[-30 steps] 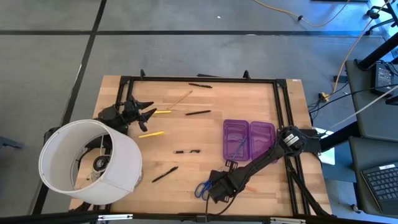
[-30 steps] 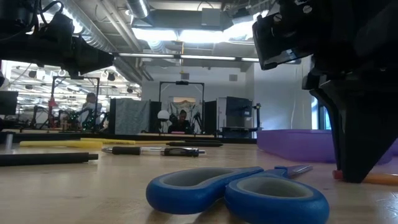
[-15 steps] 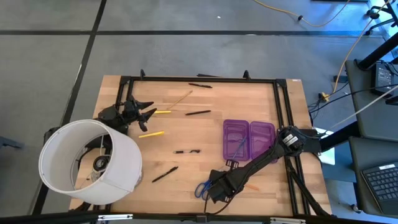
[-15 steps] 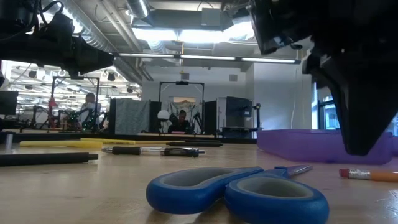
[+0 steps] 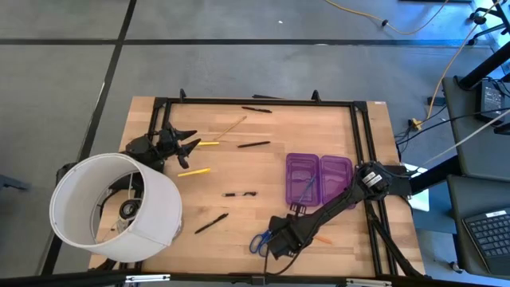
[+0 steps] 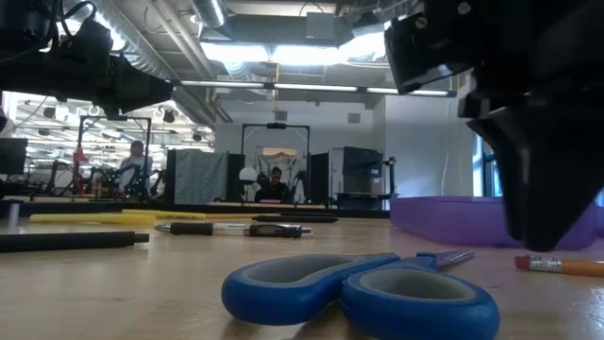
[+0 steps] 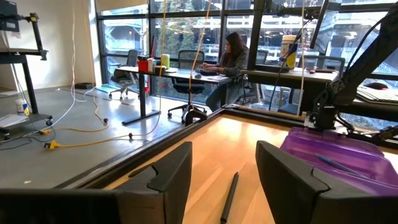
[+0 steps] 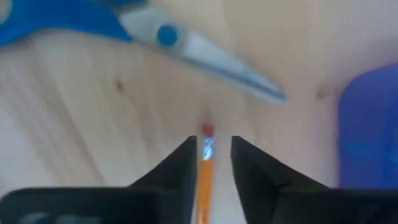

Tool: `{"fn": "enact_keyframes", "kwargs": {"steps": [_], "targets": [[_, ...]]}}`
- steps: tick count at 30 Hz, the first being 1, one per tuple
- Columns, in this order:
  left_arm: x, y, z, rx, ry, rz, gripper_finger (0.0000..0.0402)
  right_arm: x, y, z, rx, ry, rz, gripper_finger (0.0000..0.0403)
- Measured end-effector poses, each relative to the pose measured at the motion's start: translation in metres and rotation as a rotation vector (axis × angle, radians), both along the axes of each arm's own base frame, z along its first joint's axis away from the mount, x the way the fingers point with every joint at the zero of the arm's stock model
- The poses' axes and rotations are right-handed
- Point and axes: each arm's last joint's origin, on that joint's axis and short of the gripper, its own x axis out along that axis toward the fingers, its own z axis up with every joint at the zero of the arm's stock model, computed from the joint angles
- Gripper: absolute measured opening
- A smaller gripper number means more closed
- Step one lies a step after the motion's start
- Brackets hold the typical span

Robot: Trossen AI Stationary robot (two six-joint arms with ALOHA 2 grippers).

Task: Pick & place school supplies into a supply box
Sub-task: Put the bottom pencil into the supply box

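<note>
The right gripper (image 5: 280, 243) is low over the near edge of the wooden bench (image 5: 255, 171), and from above its dark body hides most of what lies under it. Only a short orange end of a thin orange pencil with a red eraser (image 5: 322, 237) shows beside it there. The right wrist view fills that gap: the pencil (image 8: 204, 168) lies between the two dark fingers (image 8: 183, 163), which stand slightly apart with a narrow gap on each side, so nothing is gripped. The low view shows the pencil (image 6: 559, 265) flat on the bench under the gripper.

Small blue-handled scissors (image 5: 260, 241) lie just beside the right gripper; they fill the foreground of the low view (image 6: 363, 293). The translucent purple plastic pencil case (image 5: 319, 177) lies open behind the gripper, with a thin blue pen (image 5: 307, 185) inside.

A large white cylindrical shade (image 5: 115, 209) covers the bench's near left corner and part of the left arm. The left gripper (image 5: 190, 146) waits near the far left, fingers (image 7: 161, 177) part open and empty, beside a yellow pencil (image 5: 194, 171). Black pens (image 5: 211, 223) lie scattered mid-bench. The left wrist view shows a person seated at a desk beyond the bench.
</note>
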Motion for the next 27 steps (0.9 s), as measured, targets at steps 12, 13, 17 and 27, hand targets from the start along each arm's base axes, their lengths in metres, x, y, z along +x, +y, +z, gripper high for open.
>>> {"fn": "enact_keyframes", "kwargs": {"steps": [12, 13, 17, 27], "targets": [[0.0, 0.0, 0.0, 0.0, 0.0, 0.0, 0.0171, -0.001, 0.003, 0.0, 0.019, 0.009, 0.066, 0.0142], [0.0, 0.0, 0.0, 0.0, 0.0, 0.0, 0.0171, -0.001, 0.003, 0.0, 0.019, 0.011, 0.075, 0.0139], [0.0, 0.0, 0.0, 0.0, 0.0, 0.0, 0.0171, -0.001, 0.003, -0.001, 0.022, 0.014, 0.078, 0.0126], [0.0, 0.0, 0.0, -0.001, 0.004, -0.001, 0.0171, -0.007, -0.001, -0.013, 0.015, 0.036, 0.057, 0.0096]]}}
